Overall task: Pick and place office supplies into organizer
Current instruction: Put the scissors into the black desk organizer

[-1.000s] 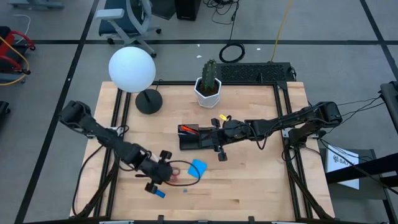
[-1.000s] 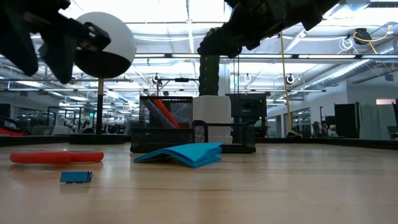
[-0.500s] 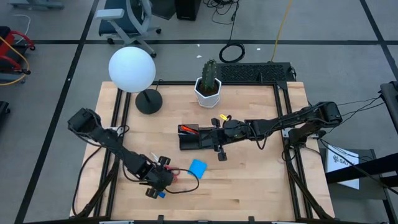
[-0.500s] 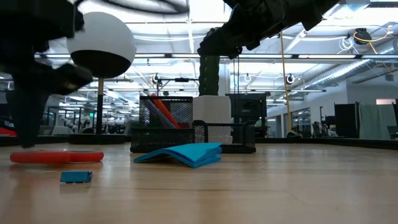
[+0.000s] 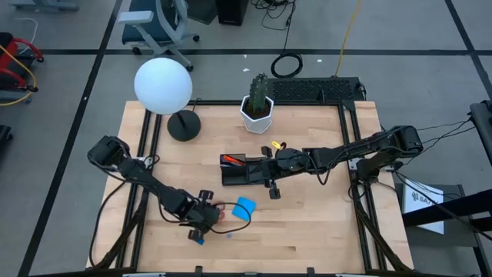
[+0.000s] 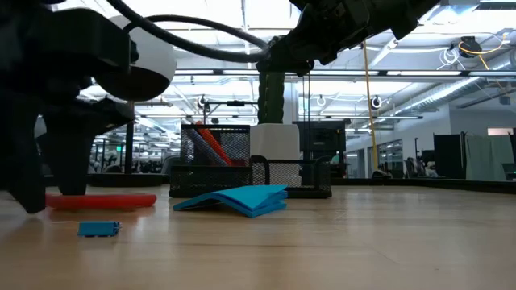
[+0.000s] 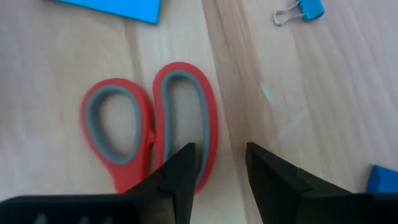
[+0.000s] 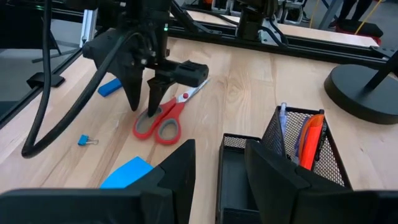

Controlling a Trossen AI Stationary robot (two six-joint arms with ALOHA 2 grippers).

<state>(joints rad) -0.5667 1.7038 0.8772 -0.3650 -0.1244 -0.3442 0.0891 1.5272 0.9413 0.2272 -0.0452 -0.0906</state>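
The red-handled scissors (image 5: 221, 211) lie flat on the wood, their grey-lined handle loops (image 7: 149, 127) in the left wrist view. My left gripper (image 5: 201, 220) is open and stands low over them (image 7: 221, 168), fingers pointing down (image 8: 144, 99). The bright blue pad (image 5: 244, 206) lies just to the right (image 6: 234, 199). A tiny blue block (image 5: 198, 239) rests nearer the front edge (image 6: 98, 229). The black mesh organizer (image 5: 244, 171) holds an orange pen (image 8: 311, 140) in its cup. My right gripper (image 8: 217, 168) hovers open above the organizer. My left gripper comes down on the scissors from above. One finger (image 7: 180, 177) stands inside one handle loop (image 7: 206, 155), and the other finger (image 7: 273, 180) stands over bare wood beside it. The finger hides the exact place of touch. The scissors lie flat on the table.
A small blue binder clip (image 7: 300, 10) (image 8: 87, 140) lies on the wood nearer the front edge than the scissors. At the far side stand a globe lamp on a round black base (image 5: 183, 125) and a cactus in a white pot (image 5: 257, 108). Bare wood lies toward the table's right and near edges.
My left gripper has come down over the scissors' handles. The scissors have slid a little toward the table's right. My right arm has kept still.
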